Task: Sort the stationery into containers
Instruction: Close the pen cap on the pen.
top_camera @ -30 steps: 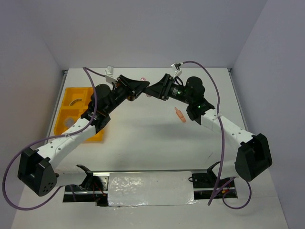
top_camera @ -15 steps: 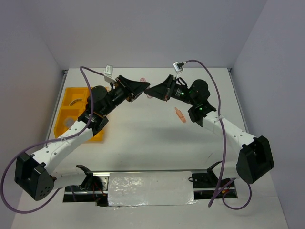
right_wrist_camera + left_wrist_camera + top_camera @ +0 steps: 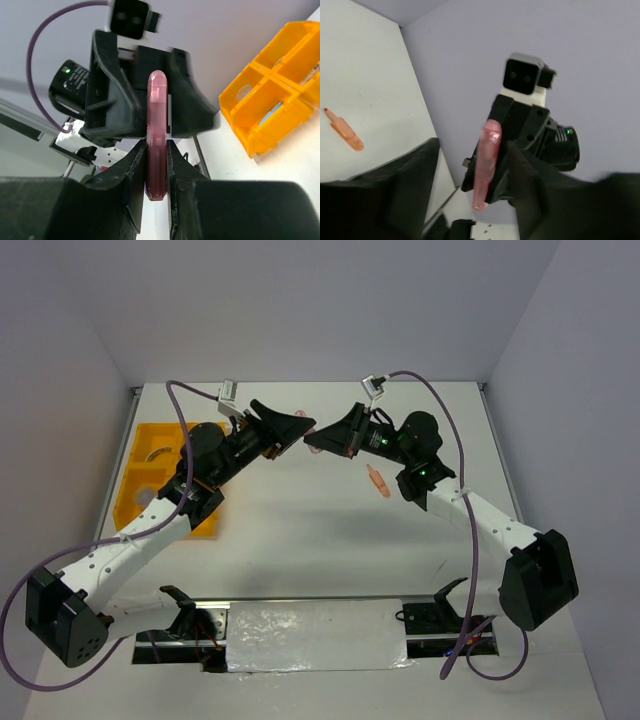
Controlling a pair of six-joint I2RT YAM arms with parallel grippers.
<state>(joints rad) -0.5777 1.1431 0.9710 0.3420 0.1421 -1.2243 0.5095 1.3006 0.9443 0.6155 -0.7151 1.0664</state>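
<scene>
Pink piece [image 3: 156, 115] gripped in the air between the two arms, toward 12 o'clock over the tabletop [image 3: 300, 540].
The right jaws are closed tight on the lower part of the pink piece, one finger [image 3: 136, 165] pressed on each flat side, and the rest of it sticks out past the tips. The left jaws face them head-on and are spread wide, with the free end of the pink piece in the gap between them; whether they touch it cannot be told. The orange piece [image 3: 377, 480] lies flat on the tabletop at about 5 o'clock from the held piece, apart from both arms. The yellow-orange tray [image 3: 140, 485] sits at the 9 o'clock edge, partly under the left arm.
</scene>
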